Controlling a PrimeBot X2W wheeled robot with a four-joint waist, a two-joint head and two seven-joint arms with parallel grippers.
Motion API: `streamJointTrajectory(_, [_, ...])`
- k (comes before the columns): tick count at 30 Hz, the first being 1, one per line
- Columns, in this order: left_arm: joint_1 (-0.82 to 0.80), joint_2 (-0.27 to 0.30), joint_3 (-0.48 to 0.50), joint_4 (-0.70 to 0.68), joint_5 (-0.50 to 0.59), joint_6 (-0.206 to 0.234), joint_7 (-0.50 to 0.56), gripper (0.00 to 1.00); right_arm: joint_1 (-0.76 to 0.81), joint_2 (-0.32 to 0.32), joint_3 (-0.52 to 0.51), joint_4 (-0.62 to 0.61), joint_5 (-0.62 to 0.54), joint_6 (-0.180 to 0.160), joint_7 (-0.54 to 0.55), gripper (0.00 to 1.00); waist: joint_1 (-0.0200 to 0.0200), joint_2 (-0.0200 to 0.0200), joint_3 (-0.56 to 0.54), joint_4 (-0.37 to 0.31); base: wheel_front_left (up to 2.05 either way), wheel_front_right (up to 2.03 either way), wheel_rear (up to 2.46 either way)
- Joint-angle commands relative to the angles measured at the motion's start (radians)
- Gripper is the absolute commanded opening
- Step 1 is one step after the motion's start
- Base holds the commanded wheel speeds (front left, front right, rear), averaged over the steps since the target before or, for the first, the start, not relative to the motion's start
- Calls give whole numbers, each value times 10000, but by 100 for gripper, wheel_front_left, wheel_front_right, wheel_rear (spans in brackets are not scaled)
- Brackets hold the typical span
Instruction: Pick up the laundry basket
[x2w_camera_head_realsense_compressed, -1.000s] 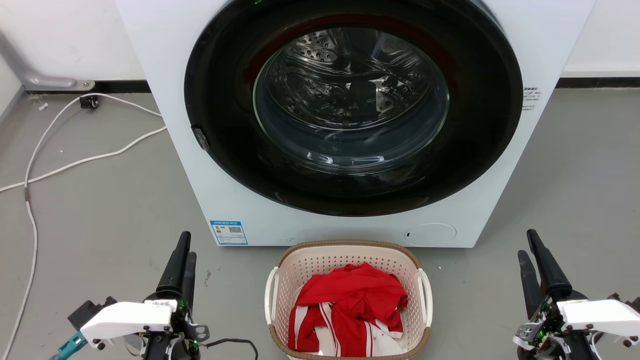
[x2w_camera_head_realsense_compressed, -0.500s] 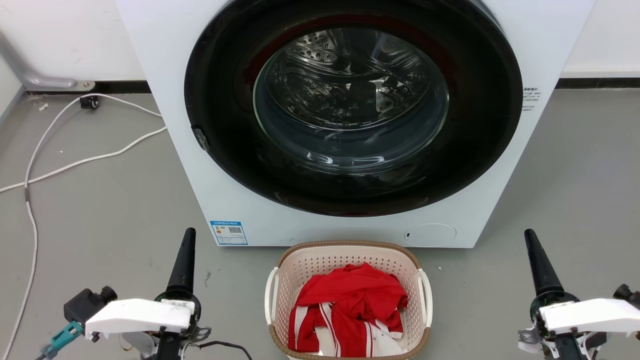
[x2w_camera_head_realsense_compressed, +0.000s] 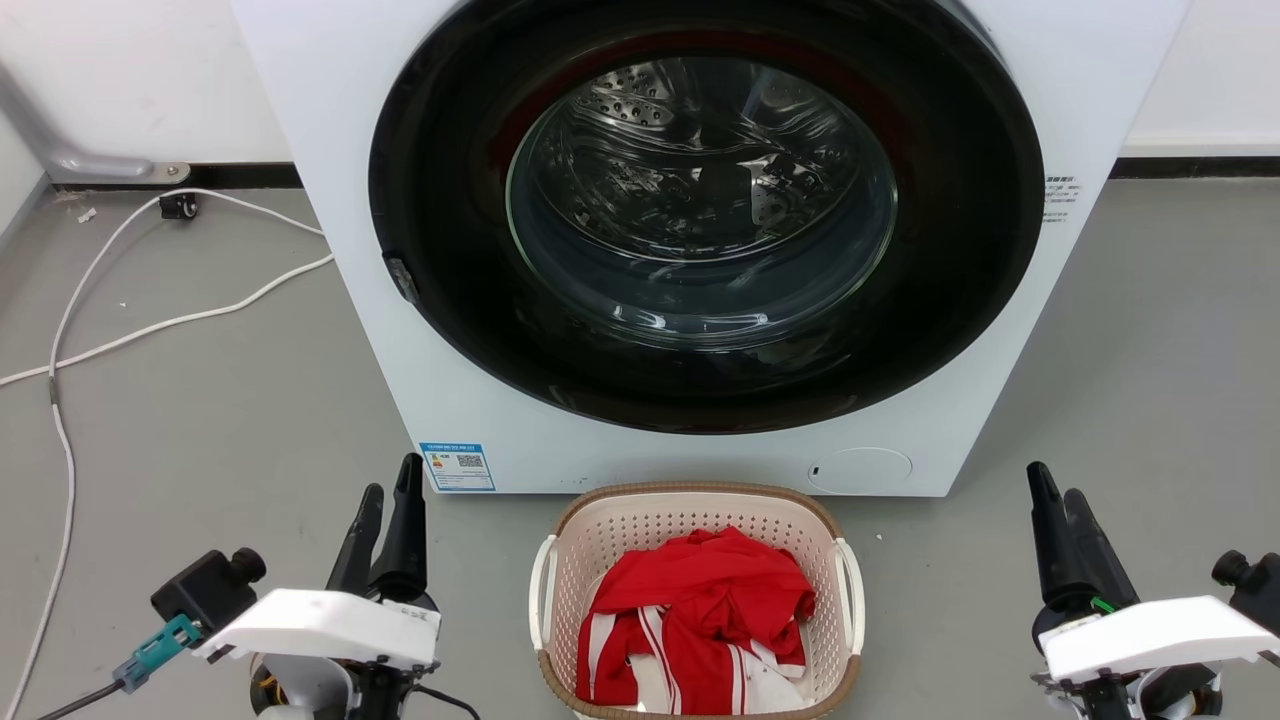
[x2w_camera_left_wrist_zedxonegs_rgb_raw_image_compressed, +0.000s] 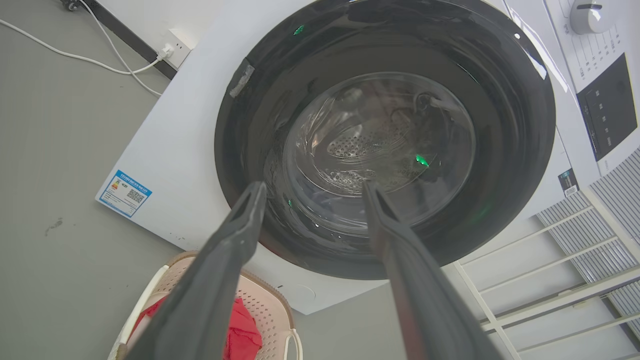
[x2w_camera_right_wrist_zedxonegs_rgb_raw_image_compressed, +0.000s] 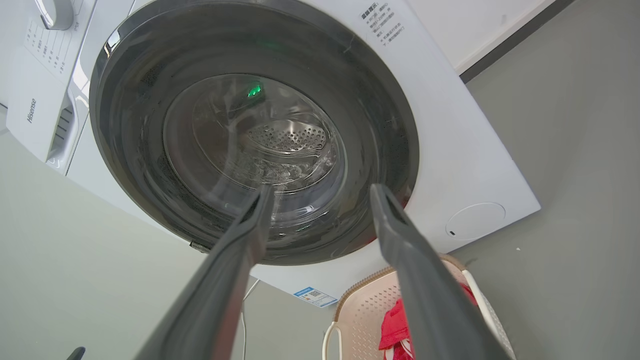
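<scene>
Dark left end effector (x2w_camera_head_realsense_compressed: 391, 478): we see its two long fingers spread apart with nothing between them, pointing up at the washer. It sits off to the left of the laundry basket (x2w_camera_head_realsense_compressed: 650, 520) and isn't touching it.
Left wrist view: same deal, fingers (x2w_camera_left_wrist_zedxonegs_rgb_raw_image_compressed: 225, 260) wide open and framing the round door, with a corner of the basket peeking in underneath.
Dark right end effector (x2w_camera_head_realsense_compressed: 1053, 482): spread and empty too, fingers up, off to the basket's right with bare floor in between.
Right wrist view: fingers (x2w_camera_right_wrist_zedxonegs_rgb_raw_image_compressed: 415, 280) clearly parted, door behind them, a bit of the basket down by the bottom edge.
Basket spot: upright on the floor (x2w_camera_head_realsense_compressed: 200, 420), just in front of the washing machine (x2w_camera_head_realsense_compressed: 300, 100), roughly midway between our two end effectors.
Basket look: cream perforated plastic, brown woven-look rim, white side handles (x2w_camera_head_realsense_compressed: 541, 590).
Inside it: a crumpled red garment (x2w_camera_head_realsense_compressed: 700, 600) with white stripes, covering most of the bottom.
Washer: white front loader, big dark round door (x2w_camera_head_realsense_compressed: 700, 200) with a glass window showing the steel drum.
Sticker (x2w_camera_head_realsense_compressed: 458, 465): blue label low on the washer front, near the left fingertips in the head view.
Floor extras: grey floor, with a white cable (x2w_camera_head_realsense_compressed: 150, 325) snaking along the left side toward the wall.
</scene>
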Motion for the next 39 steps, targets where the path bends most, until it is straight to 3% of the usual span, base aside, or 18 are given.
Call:
streamJointTrajectory(1, [-71,16,-69,-132,525,38,-129,100,43,-11,30,-237,-558,1,-72,100,-1,-1,3,3,0,0,0])
streamJointTrajectory(13, [-41,13,-249,-102,2457,140,-559,100,217,-3,91,-606,-2671,2,-132,100,-1,-1,18,-5,0,0,0])
streamJointTrajectory(39, [18,7,-636,2,5320,505,-1252,100,666,12,154,-1264,-5808,2,-312,100,-1,-1,-11,-13,0,0,0])
